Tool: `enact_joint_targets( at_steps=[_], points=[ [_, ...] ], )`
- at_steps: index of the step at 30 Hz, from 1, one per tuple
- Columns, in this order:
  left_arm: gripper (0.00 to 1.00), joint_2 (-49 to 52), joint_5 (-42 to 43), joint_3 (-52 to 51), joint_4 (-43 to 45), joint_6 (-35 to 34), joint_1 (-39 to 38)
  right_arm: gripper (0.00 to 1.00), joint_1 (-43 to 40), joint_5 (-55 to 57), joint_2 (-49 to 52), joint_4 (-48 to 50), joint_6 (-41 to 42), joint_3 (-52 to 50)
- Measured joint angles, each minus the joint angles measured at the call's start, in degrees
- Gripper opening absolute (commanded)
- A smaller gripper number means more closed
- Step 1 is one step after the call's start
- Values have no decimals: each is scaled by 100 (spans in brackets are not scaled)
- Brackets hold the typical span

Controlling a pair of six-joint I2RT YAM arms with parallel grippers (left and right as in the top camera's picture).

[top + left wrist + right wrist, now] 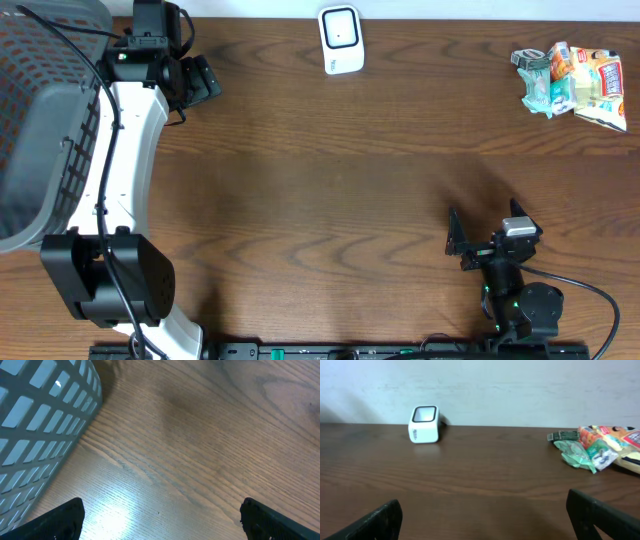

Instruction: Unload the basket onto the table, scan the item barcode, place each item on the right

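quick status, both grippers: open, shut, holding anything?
left gripper: open, jaws wide apart, holding nothing.
right gripper: open, jaws wide apart, holding nothing.

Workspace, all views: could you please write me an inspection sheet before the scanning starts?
Surface: dark wood-grain table.
Job's things: white scanner at the far edge; packets piled at the far right, apart from it.
Clutter: nothing seen.
Grippers: left gripper open, empty, beside the basket; right gripper open, empty, facing the scanner.
Cables: left cable runs along the left arm; right cable loops by the right arm's base.
Surroundings: pale wall behind the table.
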Motion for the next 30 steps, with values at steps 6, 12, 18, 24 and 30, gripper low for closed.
enact_joint_targets(
  at_steps=[6, 12, 18, 24, 30],
  points=[
    [98, 0, 0, 0, 0, 2, 0, 99, 125, 328, 0, -44, -39, 0],
    [98, 0, 0, 0, 0, 0, 0, 99, 168, 570, 0, -66, -20, 0],
    [98, 0, 2, 0, -2, 2, 0, 99, 140, 601, 0, -66, 26, 0],
    [98, 0, 2, 0, 0, 2, 0, 99, 114, 612, 0, -63, 90, 0],
    [98, 0, 2, 0, 0, 2, 0, 99, 114, 612, 0, -61, 109, 0]
  ],
)
